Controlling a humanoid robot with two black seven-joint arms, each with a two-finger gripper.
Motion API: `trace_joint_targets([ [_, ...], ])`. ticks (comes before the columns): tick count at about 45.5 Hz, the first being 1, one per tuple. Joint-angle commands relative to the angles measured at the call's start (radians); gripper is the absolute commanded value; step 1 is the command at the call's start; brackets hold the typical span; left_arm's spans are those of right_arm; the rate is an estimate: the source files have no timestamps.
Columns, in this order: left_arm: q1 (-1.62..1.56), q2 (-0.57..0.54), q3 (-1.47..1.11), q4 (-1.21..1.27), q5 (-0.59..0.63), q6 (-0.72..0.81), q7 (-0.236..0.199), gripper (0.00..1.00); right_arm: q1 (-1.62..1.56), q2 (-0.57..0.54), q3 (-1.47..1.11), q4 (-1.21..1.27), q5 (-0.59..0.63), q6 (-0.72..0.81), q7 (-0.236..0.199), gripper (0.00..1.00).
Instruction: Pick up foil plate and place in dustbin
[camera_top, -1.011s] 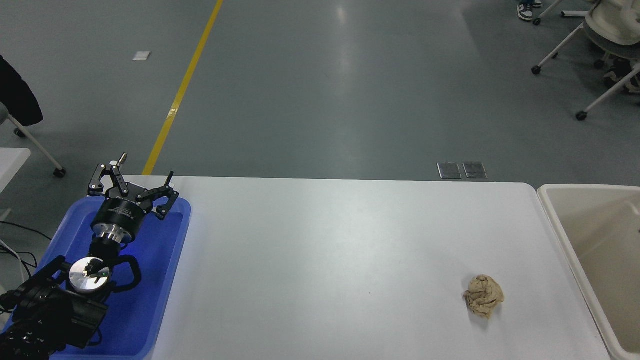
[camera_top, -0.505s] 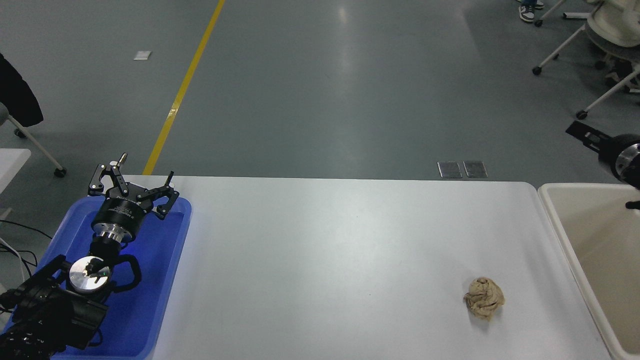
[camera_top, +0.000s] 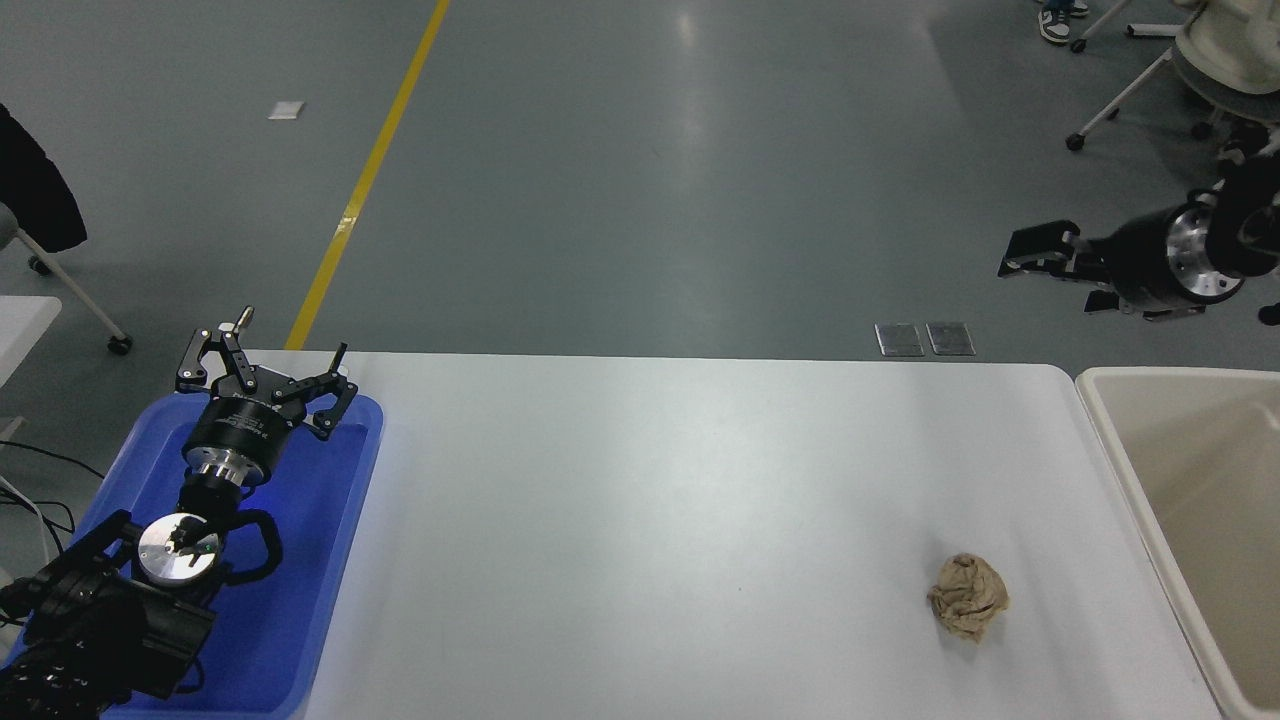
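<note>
no readable writing; right gripper is hanging spread, empty, above the floor beyond the dustbin; left gripper is sitting spread over the blue tray.

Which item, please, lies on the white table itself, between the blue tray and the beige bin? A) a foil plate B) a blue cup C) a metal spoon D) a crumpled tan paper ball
D: the crumpled tan paper ball sits alone on the white table, near the dustbin; no foil plate shows anywhere in the head view.
</note>
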Motion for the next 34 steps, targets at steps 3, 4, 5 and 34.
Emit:
trace_joint_targets([
  [3, 0.0, 0.0, 0.0, -0.001, 0.0, 0.001, 0.001, 1.0, 0.196, -0.017, -0.11, 0.116, -0.096, 0.226, -0.001, 1.0],
  [4, 0.0, 0.0, 0.0, 0.0, 0.0, 0.0, -0.001, 1.0, 0.206, -0.017, -0.115, 0.122, -0.101, 0.226, -0.002, 1.0],
  [5, 0.0, 0.0, 0.0, -0.001, 0.0, 0.0, -0.001, 1.0, 0.212, -0.017, -0.119, 0.131, -0.102, 0.226, -0.001, 1.0],
  [34, 0.0, 0.0, 0.0, -0.001, 0.0, 0.0, -0.001, 1.0, 0.299, 0.043, -0.149, 0.238, -0.117, 0.226, -0.035, 1.0],
])
